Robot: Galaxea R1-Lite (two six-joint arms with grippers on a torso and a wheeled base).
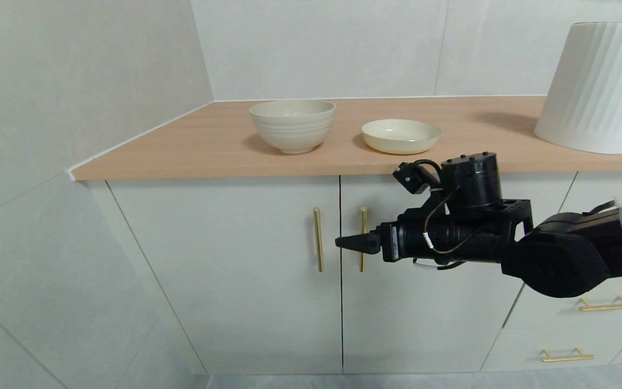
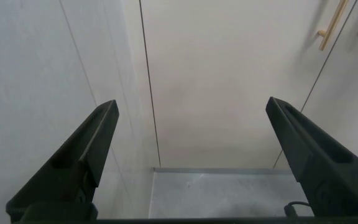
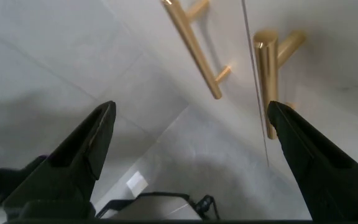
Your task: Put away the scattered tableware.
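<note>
Right gripper (image 1: 350,243): fingers spread, level with right door handle (image 1: 363,237), just beside it. Bowl (image 1: 292,124) and shallow dish (image 1: 400,135) sit on countertop (image 1: 181,151) above. Likely step: open cabinet. Centre handle between fingers before closing, then pull along door's arc.

This looks like a home kitchen: a long wood-grain worktop (image 1: 208,146) runs into a corner of large pale wall tiles (image 1: 316,48), pale grey cabinet doors (image 1: 224,270) with slim brass bar handles (image 1: 317,239) sit beneath it, and a cream ribbed ceramic bowl (image 1: 292,125) and a cream shallow dish (image 1: 400,135) stand near its front edge.
</note>
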